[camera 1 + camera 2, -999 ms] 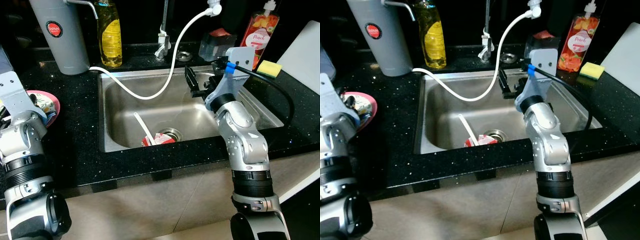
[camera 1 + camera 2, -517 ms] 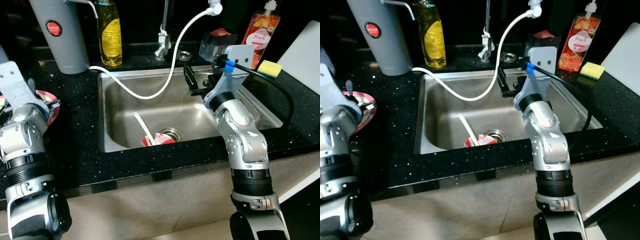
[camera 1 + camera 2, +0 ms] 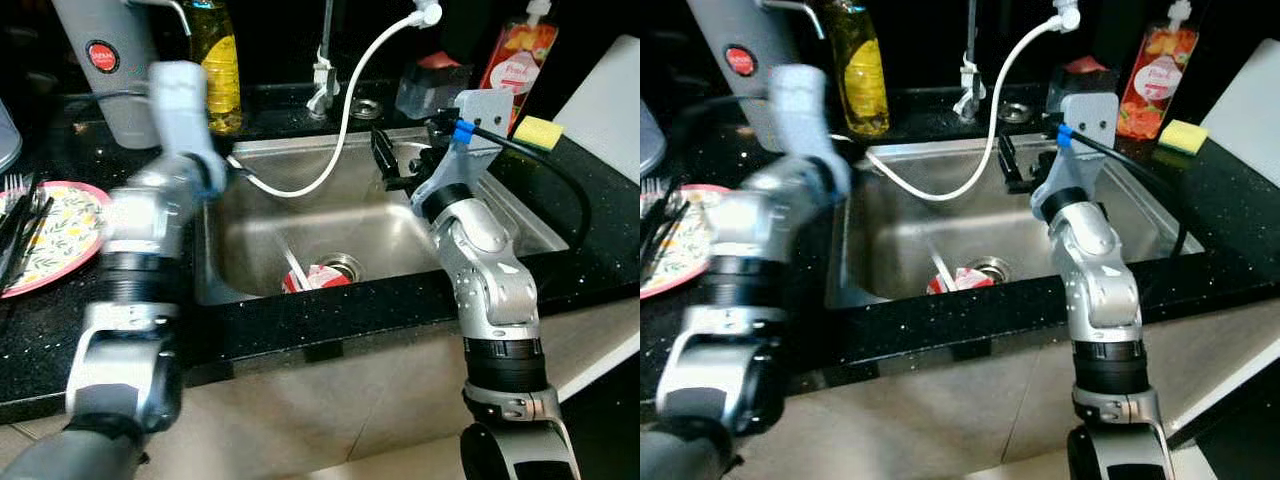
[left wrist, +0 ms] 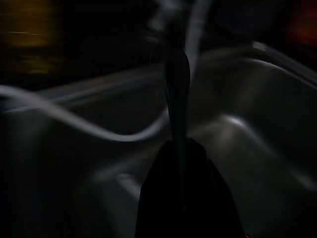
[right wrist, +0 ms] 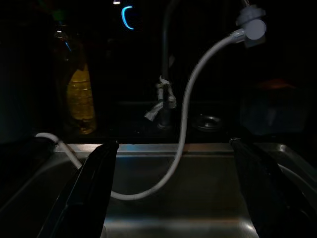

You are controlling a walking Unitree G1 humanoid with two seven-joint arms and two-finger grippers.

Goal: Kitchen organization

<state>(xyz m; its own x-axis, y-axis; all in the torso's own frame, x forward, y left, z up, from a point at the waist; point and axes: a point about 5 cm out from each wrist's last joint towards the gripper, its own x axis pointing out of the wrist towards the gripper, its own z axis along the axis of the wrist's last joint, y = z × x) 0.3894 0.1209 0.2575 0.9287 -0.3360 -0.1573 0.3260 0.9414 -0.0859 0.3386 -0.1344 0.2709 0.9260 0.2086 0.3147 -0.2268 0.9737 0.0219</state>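
– Utensil [image 4: 177, 84]: where is it now?

– Pinched in the left gripper [image 4: 178, 148]. The fingers [image 4: 163, 198] are pressed together on a slim dark handle that pokes out past their tips over the sink [image 3: 262, 250]. What kind of utensil it is, the dark wrist view won't tell.

– What has changed?

– Half a second ago the left arm stood over the floral plate [image 3: 60, 230] at 9 o'clock. It has swung across to the sink's left rim, blurred with speed. The plate lies uncovered, with forks [image 3: 15, 215] across its far-left edge.

– Meaning?

– I judge it a carry from plate to sink; release comes next.

– And the right gripper [image 3: 395, 165]?

– It has held its place at 2 o'clock of the drain, fingers [image 5: 94, 183] spread wide and empty, the white hose [image 3: 350, 100] looping between them in its wrist view. A red-and-white wrapper [image 3: 315, 277] sits by the drain, at 5 o'clock from the utensil's tip.
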